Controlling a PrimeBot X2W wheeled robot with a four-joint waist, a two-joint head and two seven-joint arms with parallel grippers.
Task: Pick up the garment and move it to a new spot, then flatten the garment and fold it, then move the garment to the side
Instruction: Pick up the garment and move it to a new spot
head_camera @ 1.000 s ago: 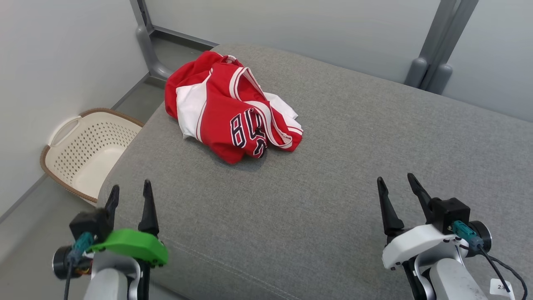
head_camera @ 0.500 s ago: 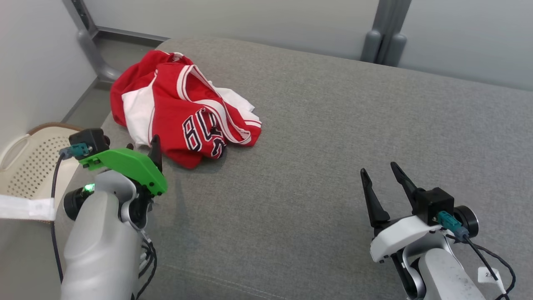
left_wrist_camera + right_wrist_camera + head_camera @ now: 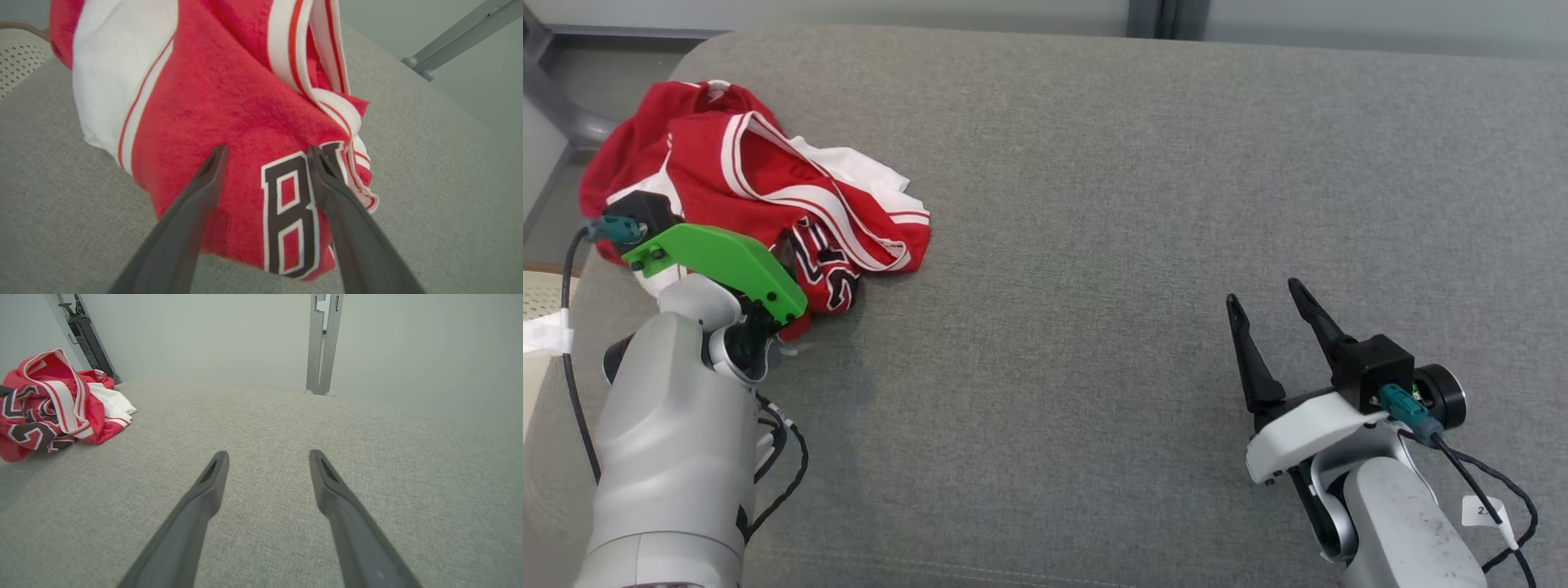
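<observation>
The garment (image 3: 768, 188), a red and white jersey with black lettering, lies crumpled at the far left of the grey cushion (image 3: 1111, 204). In the left wrist view my left gripper (image 3: 265, 151) is open, its two fingers spread over the red cloth (image 3: 229, 94) beside the letter B, with nothing clamped. Its green-capped wrist (image 3: 719, 261) covers the jersey's near edge in the head view. My right gripper (image 3: 1266, 298) stands open at the lower right above bare cushion, far from the jersey (image 3: 53, 404); its fingers (image 3: 212, 477) hold nothing.
A cream perforated basket (image 3: 20, 57) sits off the cushion's left edge. Grey metal posts (image 3: 325, 343) and pale wall panels stand behind the cushion. Bare grey cushion stretches between the jersey and my right gripper.
The head camera has turned and dipped, shifting the whole picture. My left arm has reached forward from the front edge until its fingers are over the jersey's near side. The right gripper has shifted a little, open.
</observation>
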